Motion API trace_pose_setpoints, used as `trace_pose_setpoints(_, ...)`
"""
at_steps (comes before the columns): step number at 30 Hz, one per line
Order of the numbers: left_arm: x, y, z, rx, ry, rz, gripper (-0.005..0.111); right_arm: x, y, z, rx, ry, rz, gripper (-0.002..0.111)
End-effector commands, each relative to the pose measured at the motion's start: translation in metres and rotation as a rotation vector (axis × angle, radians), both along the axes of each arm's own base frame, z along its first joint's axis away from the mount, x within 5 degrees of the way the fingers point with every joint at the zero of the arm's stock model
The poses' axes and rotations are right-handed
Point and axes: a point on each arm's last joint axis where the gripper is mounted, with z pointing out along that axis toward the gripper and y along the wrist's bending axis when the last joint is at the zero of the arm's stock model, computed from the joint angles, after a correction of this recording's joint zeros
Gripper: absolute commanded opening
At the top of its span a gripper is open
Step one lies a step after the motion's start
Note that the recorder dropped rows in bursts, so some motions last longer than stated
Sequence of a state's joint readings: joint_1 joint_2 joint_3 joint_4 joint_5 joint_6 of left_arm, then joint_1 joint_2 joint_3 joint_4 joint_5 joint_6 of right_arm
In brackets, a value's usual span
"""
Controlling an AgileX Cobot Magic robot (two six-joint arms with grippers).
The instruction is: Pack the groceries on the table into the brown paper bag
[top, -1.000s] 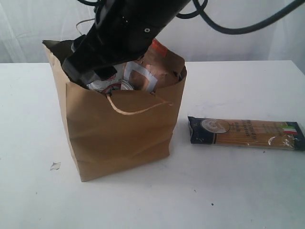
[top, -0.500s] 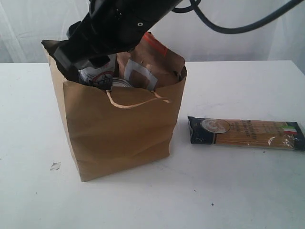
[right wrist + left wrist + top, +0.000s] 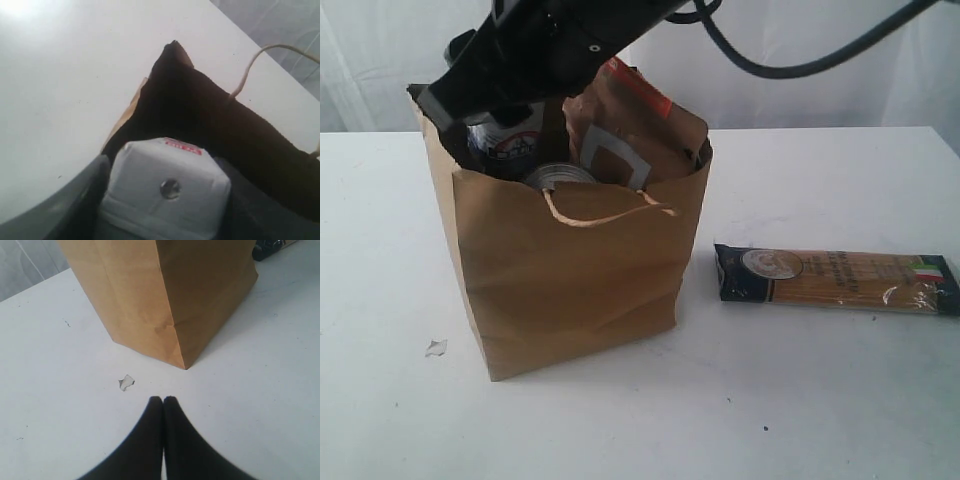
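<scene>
The brown paper bag [image 3: 580, 270] stands open on the table [image 3: 820, 390]. My right gripper [image 3: 498, 118] reaches across to the bag's left rear corner and is shut on the small white-blue carton [image 3: 512, 138], which hangs in the bag's mouth. In the right wrist view the carton [image 3: 167, 192] sits between grey fingers [image 3: 75, 200] over the dark inside of the bag [image 3: 200, 115]. A pull-tab can [image 3: 560, 176] and the brown pouch with orange label [image 3: 635, 120] are inside. The dark-blue spaghetti packet [image 3: 835, 279] lies flat to the right. My left gripper [image 3: 163, 399] is shut and empty, near the bag's corner [image 3: 170, 295].
A small white crumb [image 3: 436, 348] lies left of the bag's base, just ahead of my left gripper's tips in the left wrist view [image 3: 126, 383]. A twisted paper handle [image 3: 605, 222] droops over the bag's front. A white curtain hangs behind the table.
My right gripper has moved up and to the left over the bag's mouth with the carton in it, uncovering the can. The bag and spaghetti packet have not moved.
</scene>
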State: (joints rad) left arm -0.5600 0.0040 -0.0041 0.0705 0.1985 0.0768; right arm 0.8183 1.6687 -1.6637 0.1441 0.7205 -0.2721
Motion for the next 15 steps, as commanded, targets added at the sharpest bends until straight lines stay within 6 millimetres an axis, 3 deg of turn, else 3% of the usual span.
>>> trace_pose_setpoints(1,0.000,0.000,-0.001,-0.005,0.004,0.000,0.000,0.003,0.003,0.003,0.038,-0.045,-0.001,0.000)
trace_pose_setpoints(8,0.000,0.000,-0.001,-0.005,0.004,0.000,0.000,0.007,0.006,0.003,0.063,-0.075,-0.006,0.000)
trace_pose_setpoints(15,0.000,0.000,-0.001,-0.005,0.004,0.000,0.000,0.015,0.011,-0.014,-0.011,-0.067,-0.005,0.000)
